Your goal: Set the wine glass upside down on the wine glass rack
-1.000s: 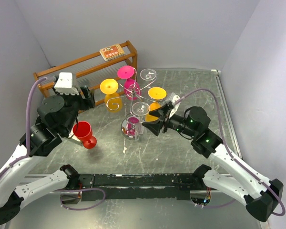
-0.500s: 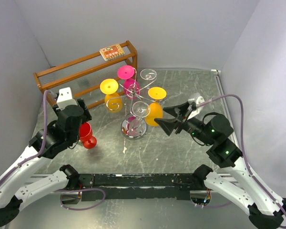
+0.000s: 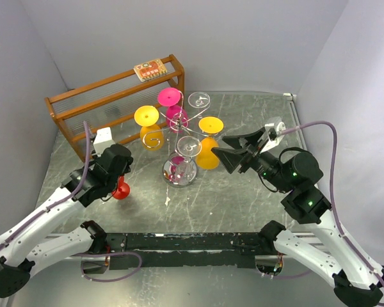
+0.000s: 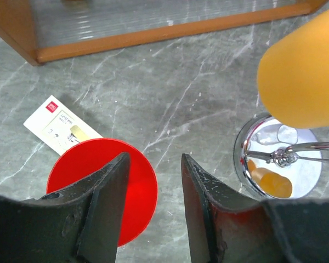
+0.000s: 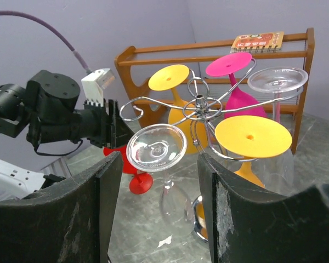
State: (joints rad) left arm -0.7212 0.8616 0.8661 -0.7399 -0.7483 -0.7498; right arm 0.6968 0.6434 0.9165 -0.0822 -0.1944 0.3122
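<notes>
One nearer arm: left gripper (image 4: 154, 158), jaws parted and empty, hangs directly above the red wine glass (image 4: 88, 159), lower left.

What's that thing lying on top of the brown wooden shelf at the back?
A small spiral-bound notebook, orange and red, rests on the wooden shelf's top rail at its right end. Its print is too small to read, and its underside is hidden against the rail.
</notes>
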